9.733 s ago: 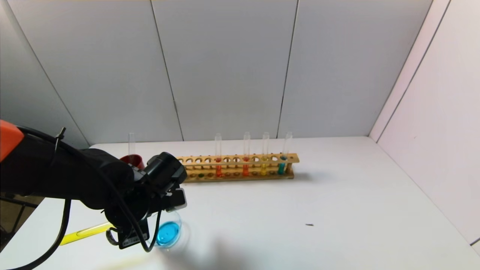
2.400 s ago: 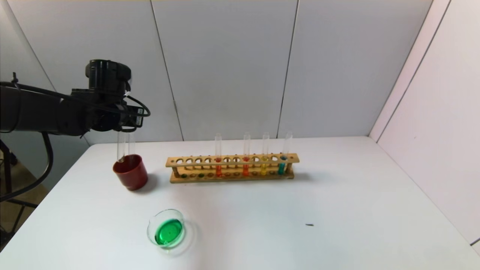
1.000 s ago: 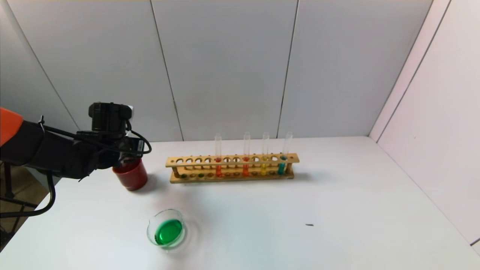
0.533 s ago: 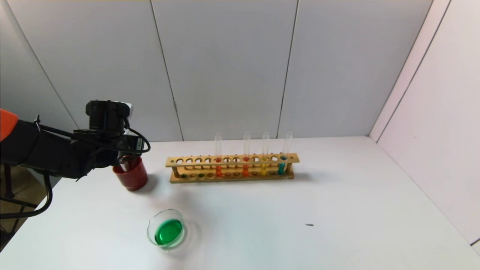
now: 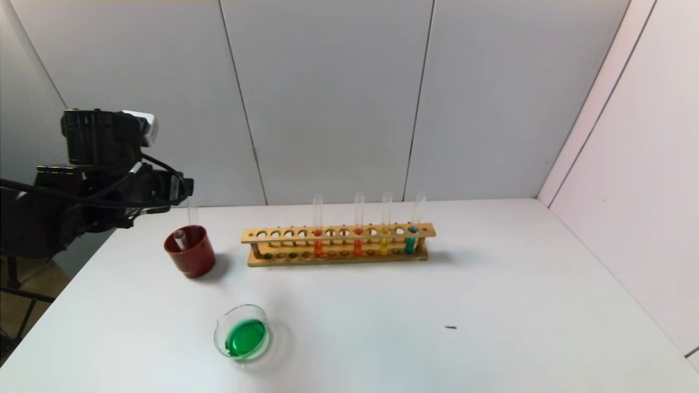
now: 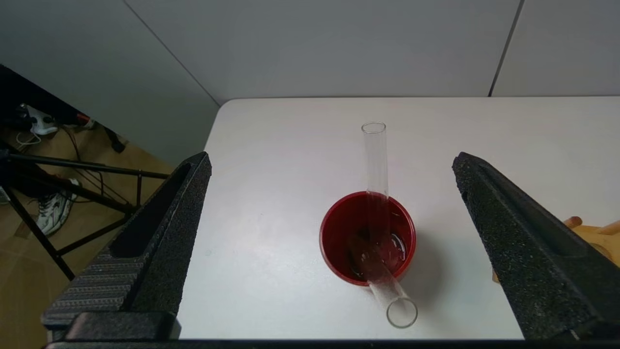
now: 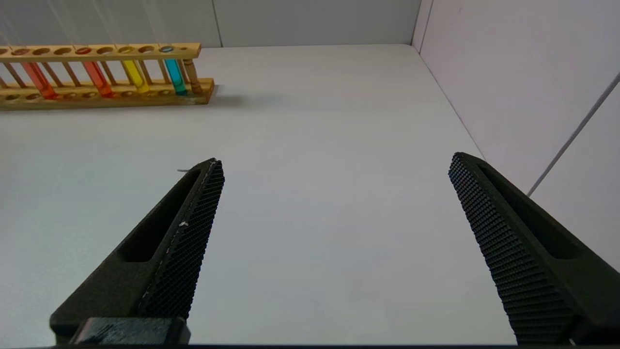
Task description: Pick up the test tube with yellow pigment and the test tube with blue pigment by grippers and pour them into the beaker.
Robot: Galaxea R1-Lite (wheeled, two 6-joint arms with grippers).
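1. Two empty tubes lean in the red cup, far left on the table.
2. Left gripper hangs open above it.
3. Right gripper is open.
4. Beaker holds green liquid, near left.

Even, diffuse light fills the scene, bright without harshness, and the white table reads a flat pale grey with no hot spots. Shadows are soft and short: the wooden rack drops a faint smudge to its right, the red cup a darker one on its right side (so the light leans in from the left). The beaker throws a pale ring with small glints on its rim. In both wrist views the near fingers look sharply focused, and the far table stays sharp.
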